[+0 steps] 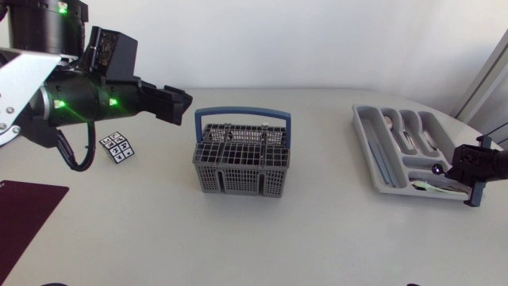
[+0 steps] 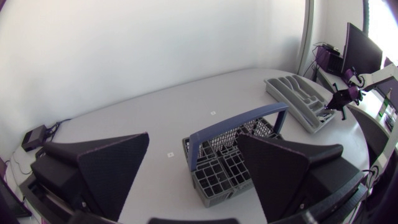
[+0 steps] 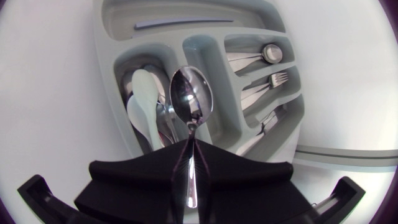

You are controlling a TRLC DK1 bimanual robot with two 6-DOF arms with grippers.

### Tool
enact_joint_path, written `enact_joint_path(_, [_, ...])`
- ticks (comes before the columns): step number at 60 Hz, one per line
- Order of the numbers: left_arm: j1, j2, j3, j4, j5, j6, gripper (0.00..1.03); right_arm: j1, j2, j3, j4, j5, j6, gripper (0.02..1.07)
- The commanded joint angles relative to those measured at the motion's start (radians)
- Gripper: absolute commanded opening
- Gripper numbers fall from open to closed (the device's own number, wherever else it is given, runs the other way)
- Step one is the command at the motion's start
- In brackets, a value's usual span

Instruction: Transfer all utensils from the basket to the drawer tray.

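As the right end effector (image 3: 191, 148) pinches a spoon (image 3: 191, 99) by its handle, fingers nearly closed, the bowl hangs over the drawer tray (image 3: 118, 37) compartment already holding spoons. Release is best made low, with the handle aligned along that compartment and clear of its dividers. Well apart from the tray, the left end effector (image 2: 194, 140) is wide open and empty near the basket (image 1: 242, 155) on the desk (image 1: 317, 238).
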Motion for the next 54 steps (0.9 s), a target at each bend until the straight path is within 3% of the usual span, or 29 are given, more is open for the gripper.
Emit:
enact_joint_path(1, [0.004,-0.016,-0.034,0.005,0.0,0.019,1.0,0.0,0.025,-0.018,0.022,0.011,-0.045,0.16])
enact_joint_path(4, [0.001,-0.017,-0.045,0.005,0.0,0.024,1.0,0.005,0.03,-0.03,0.048,0.017,-0.046,0.17])
enact_joint_path(10, [-0.001,-0.031,-0.063,0.005,0.0,0.025,1.0,0.005,0.018,-0.068,0.114,0.017,-0.045,0.36])
enact_joint_path(22, [0.018,-0.071,-0.096,0.002,0.0,0.044,1.0,0.0,-0.06,-0.116,0.141,0.011,-0.034,0.65])
enact_joint_path(34, [0.033,-0.117,-0.14,0.005,0.0,0.045,1.0,0.002,-0.171,-0.188,0.144,-0.011,0.015,0.67])
enact_joint_path(40, [0.042,-0.139,-0.165,0.003,-0.025,0.05,1.0,0.008,-0.26,-0.226,0.143,-0.073,0.099,0.74])
enact_joint_path(54, [0.064,-0.235,-0.237,0.023,-0.036,0.118,1.0,0.091,-0.49,-0.363,0.164,-0.13,0.313,0.77])
